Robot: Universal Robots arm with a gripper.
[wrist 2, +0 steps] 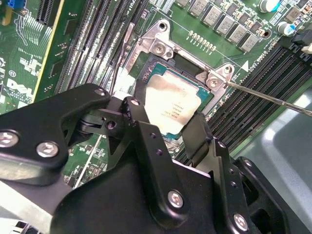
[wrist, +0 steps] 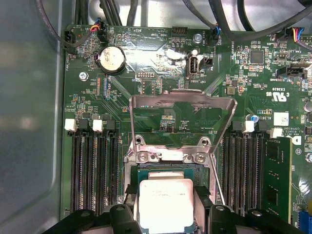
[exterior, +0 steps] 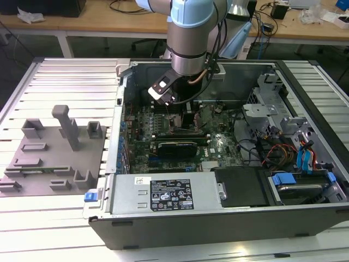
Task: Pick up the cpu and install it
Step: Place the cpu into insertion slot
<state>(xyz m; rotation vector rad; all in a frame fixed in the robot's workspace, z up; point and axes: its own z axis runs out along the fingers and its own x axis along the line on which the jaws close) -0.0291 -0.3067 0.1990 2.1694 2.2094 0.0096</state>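
Observation:
The cpu (wrist 2: 173, 105) is a small square chip with a silvery top, lying flat in the motherboard's socket (wrist 2: 161, 46). In the first wrist view the cpu (wrist: 165, 202) sits just below the raised metal load plate (wrist: 183, 114). My gripper (wrist 2: 165, 119) straddles the chip, its black fingers (wrist 2: 136, 114) pressed against two opposite edges. In the exterior view my gripper (exterior: 184, 115) reaches down into the open computer case, over the motherboard (exterior: 218, 144).
A thin socket lever (wrist 2: 273, 97) sticks out beside the socket. Memory slots (wrist: 92, 170) flank it on both sides. A grey fixture plate (exterior: 54, 158) lies outside the case at the exterior view's left. The power supply (exterior: 163, 194) and drive bays (exterior: 294, 174) fill the case's near side.

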